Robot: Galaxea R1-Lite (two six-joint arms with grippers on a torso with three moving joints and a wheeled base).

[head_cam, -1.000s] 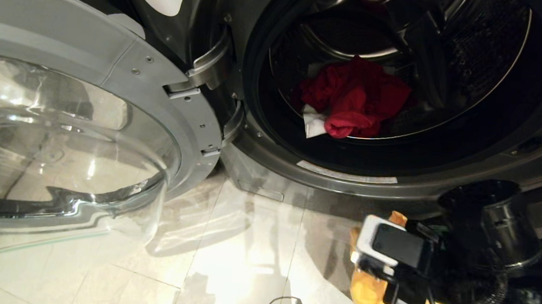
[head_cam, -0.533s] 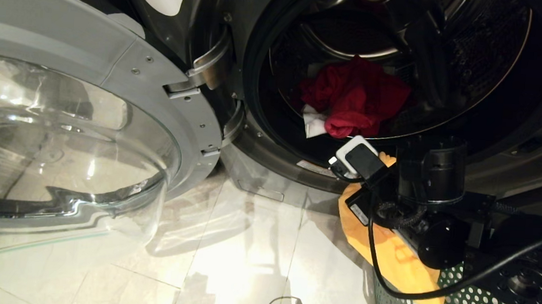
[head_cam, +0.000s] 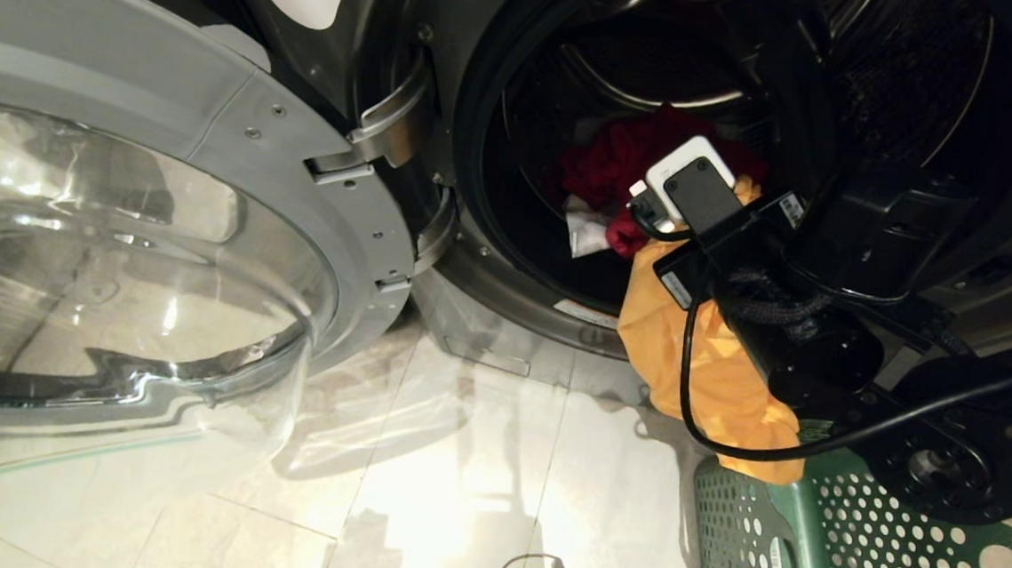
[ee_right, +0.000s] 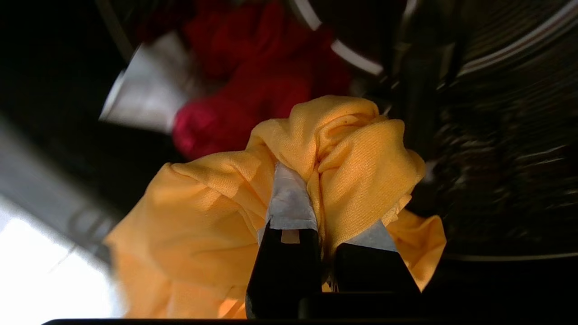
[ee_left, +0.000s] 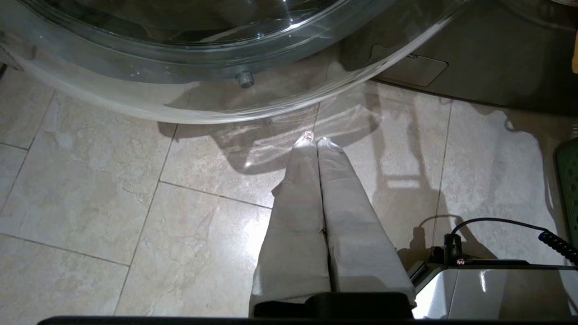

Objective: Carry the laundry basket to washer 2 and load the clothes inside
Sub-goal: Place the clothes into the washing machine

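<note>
Floor [head_cam: 421,483]: pale glossy tiles, in front of the machine and under both arms.
Washer [head_cam: 400,9]: dark grey front-loader, its white label with a blue numeral only partly in frame at the top of the head view.
Door [head_cam: 118,230]: swung open to the left, glass bowl facing the camera – the hinge sits beside the drum mouth.
Drum [head_cam: 911,90]: open and dark inside, ribbed metal wall visible on the right.
Basket [head_cam: 843,557]: green, perforated, on the floor at lower right, just below the drum mouth.
Right arm [head_cam: 823,342]: black, reaching up from above the basket toward the opening.
Yellow garment [ee_right: 216,212]: hangs from the right end effector, draped over the drum's lower lip and trailing down toward the basket.
Red garment [head_cam: 613,158]: already lying in the drum, behind the yellow one.
White garment [head_cam: 585,232]: in the drum, beside the red one at its lower left edge.
Right end effector [ee_right: 318,205]: at the drum mouth, fingers narrow and pinched on a bunched fold of the yellow garment.
Left end effector [ee_left: 315,141]: low over the floor near the door's glass – fingers pressed together, holding nothing.
</note>
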